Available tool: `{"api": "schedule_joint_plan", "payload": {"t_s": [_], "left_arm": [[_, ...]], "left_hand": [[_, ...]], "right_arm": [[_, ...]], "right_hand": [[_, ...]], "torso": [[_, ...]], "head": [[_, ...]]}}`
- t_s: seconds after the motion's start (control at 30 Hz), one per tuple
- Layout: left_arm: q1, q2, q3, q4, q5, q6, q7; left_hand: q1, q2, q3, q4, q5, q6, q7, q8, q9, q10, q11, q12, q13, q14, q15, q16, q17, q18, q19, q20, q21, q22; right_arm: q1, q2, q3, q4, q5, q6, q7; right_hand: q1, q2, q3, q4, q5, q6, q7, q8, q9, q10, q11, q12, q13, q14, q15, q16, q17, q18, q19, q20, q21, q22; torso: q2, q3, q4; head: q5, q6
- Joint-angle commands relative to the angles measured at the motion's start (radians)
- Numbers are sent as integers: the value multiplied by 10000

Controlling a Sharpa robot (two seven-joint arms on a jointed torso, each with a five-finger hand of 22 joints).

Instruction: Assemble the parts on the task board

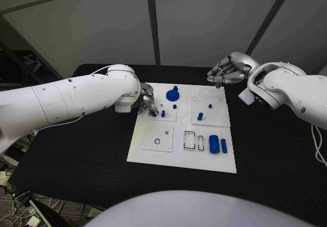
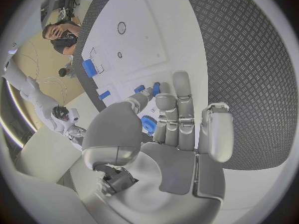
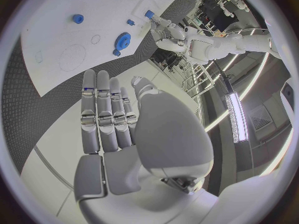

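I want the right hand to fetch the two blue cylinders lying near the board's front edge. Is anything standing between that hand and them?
Partly. The right hand hovers open off the task board's far edge. The blue cylinders lie near the front. A small upright blue peg stands on the board roughly between them; a raised approach would likely clear it.

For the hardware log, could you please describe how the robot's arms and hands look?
Both arms have smooth, rounded, glossy white shells. The left hand and right hand are silver-grey metal with segmented fingers and darker joints. A thin white cable runs along the left arm.
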Motion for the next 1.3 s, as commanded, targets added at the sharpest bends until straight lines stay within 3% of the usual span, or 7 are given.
{"api": "schedule_joint_plan", "payload": {"t_s": [0.03,0.53,1.2,1.27,1.3], "left_arm": [[13,16,2,-8,-86,132,-43],[14,84,2,-22,-86,20,-36],[13,27,5,-53,-105,-161,-26],[11,-26,38,-9,-117,-335,-15],[10,-40,104,-3,-121,-428,-9]], "left_hand": [[-113,18,-77,16,-15,78,22,50,18,85,-4,34,10,-3,-92,40,12,-304,486,-61,45,2237],[-764,15,-729,465,-96,181,30,25,93,164,4,61,82,3,-95,47,20,-320,522,-77,118,2259],[-819,6,-861,510,-93,116,52,-18,99,71,19,-99,-109,-4,-96,32,11,-298,484,-79,16,2231],[-834,-35,-974,524,-91,3,97,-74,101,-87,54,-333,-392,-11,-80,17,3,-283,454,-72,-64,2208],[-834,-45,-1007,528,-90,-32,111,-91,103,-138,65,-410,-486,-13,-73,13,1,-278,446,-69,-87,2202]], "right_arm": [[20,10,4,11,28,19,88],[19,12,4,5,28,10,97],[19,5,4,-7,37,12,105],[19,0,4,-6,37,14,106],[19,-1,4,-6,37,14,106]], "right_hand": [[-45,23,29,48,40,-76,-22,53,7,-88,1,16,9,-56,-12,-53,11,106,37,46,-48,-16],[-45,23,29,48,40,-76,-22,53,7,-88,1,16,9,-56,-12,-53,11,106,37,46,-48,-16],[-45,23,29,48,40,-76,-22,53,7,-88,1,16,9,-56,-12,-53,11,106,37,46,-48,-16],[-45,23,29,48,40,-76,-22,53,7,-88,1,16,9,-56,-12,-53,11,106,37,46,-48,-16],[-45,23,29,48,40,-76,-22,53,7,-88,1,16,9,-56,-12,-53,11,106,37,46,-48,-16]], "torso": [[6,-4,5],[2,-1,9],[14,-12,5],[11,-17,5],[10,-16,4]], "head": [[4,1],[-16,1],[-49,1],[-51,1],[-52,1]]}}
